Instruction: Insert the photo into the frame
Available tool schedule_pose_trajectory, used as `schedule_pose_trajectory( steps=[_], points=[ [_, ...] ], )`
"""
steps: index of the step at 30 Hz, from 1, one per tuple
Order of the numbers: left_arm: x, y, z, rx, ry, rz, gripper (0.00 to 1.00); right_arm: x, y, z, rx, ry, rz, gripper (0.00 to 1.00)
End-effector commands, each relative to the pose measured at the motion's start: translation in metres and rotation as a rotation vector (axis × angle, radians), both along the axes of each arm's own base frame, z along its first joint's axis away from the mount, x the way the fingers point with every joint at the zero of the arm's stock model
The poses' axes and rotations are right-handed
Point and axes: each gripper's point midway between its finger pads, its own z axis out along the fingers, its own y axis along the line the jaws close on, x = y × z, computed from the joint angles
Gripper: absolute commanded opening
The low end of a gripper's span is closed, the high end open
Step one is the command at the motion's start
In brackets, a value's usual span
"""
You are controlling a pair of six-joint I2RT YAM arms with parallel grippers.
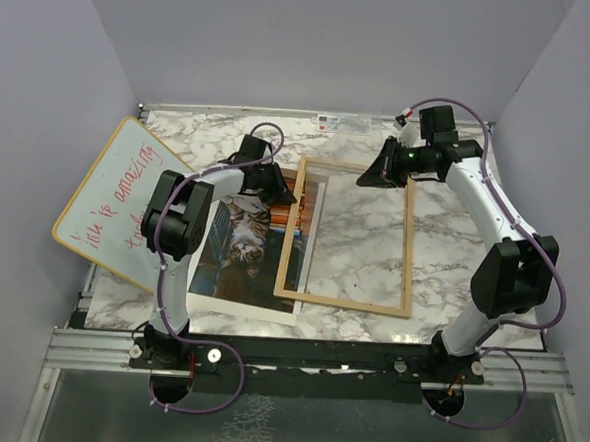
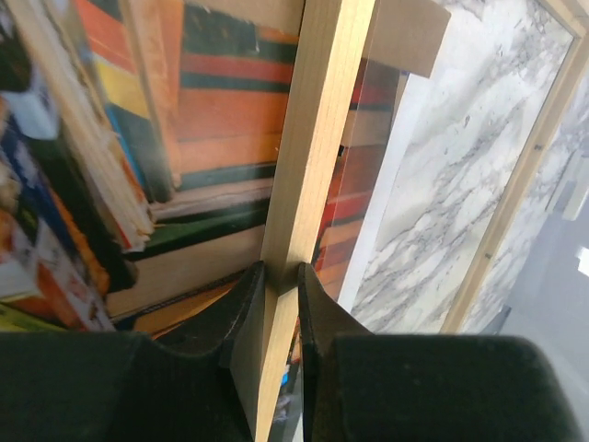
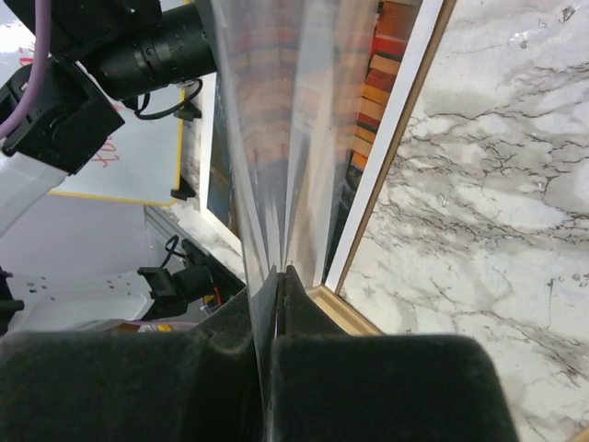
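From above, the left pincer [image 1: 277, 188] is clamped on the frame [image 1: 341, 302] at its far left rail. The photo [image 1: 235, 245] lies just beneath and nearward of it, partly under that rail. The right pincer [image 1: 375, 174] is held high over the middle of the frame's far side.

On the left wrist, smooth pale wood runs straight out between the jaws, with glossy print on either side.

On the right wrist, the jaws are pressed together on a thin clear pane [image 3: 267, 138], edge-on and shiny. The paper looks flimsy, so I judge the left grip should shift the frame and the right hold the bending pane up while the print stays flat beneath.
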Motion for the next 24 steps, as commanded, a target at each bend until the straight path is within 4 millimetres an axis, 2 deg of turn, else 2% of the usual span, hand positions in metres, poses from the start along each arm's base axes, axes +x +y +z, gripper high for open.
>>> schedule_pose_trajectory(
  steps=[1,11,16,24],
  points=[
    [-0.055,0.004,-0.053,0.103,0.213,0.011,0.0,-0.006,0.005,0.01,-0.01,0.052,-0.011,0.01],
    [-0.056,0.001,-0.053,0.111,0.203,0.028,0.0,-0.01,-0.001,0.017,-0.062,0.126,-0.073,0.01],
    [-0.059,0.0,-0.056,0.1,0.209,0.033,0.0,-0.011,0.004,0.021,-0.032,0.156,-0.085,0.01],
    [-0.061,-0.003,-0.06,0.081,0.213,0.035,0.0,-0.012,0.013,0.016,-0.025,0.17,-0.073,0.01]
  ],
)
